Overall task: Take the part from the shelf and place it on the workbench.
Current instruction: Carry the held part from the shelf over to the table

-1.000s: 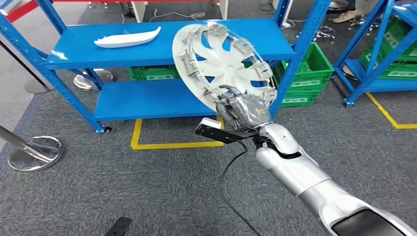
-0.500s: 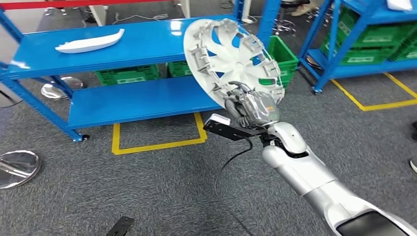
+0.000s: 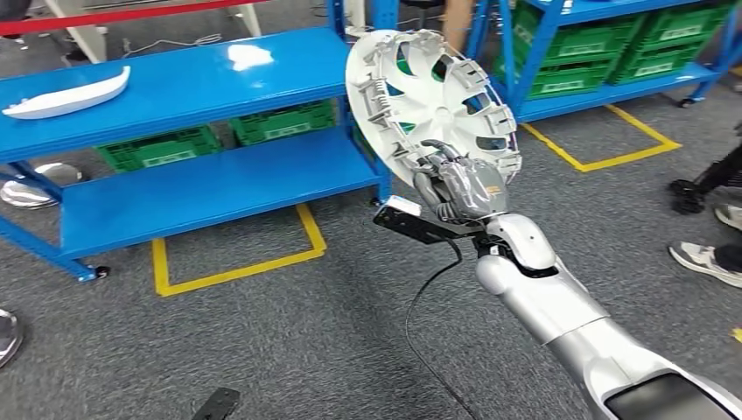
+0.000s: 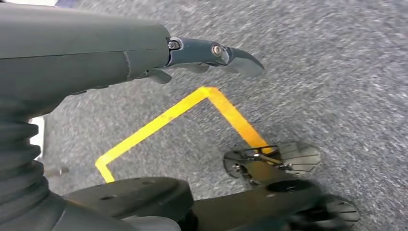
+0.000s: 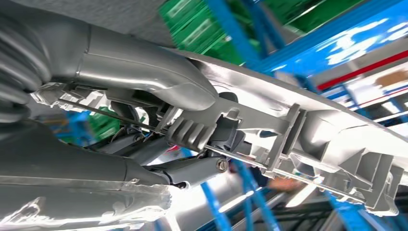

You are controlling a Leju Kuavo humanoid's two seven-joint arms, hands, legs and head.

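Note:
The part, a white wheel cover, is held tilted in the air in front of the blue shelf in the head view. My right hand grips its lower rim, fingers hooked over the edge. In the right wrist view the thumb and fingers clamp the cover's ribbed inner rim. My left hand hangs over the grey carpet with its fingers apart and nothing in them.
A long white trim piece lies on the shelf's top board. Green crates fill a second blue rack at the right. Yellow floor tape marks the carpet. A person's shoe and a chair base stand at the right edge.
The whole picture has slid left as the camera turns right: the shelf moved leftward and the rack with green crates came in. The wheel cover stays in my right hand.

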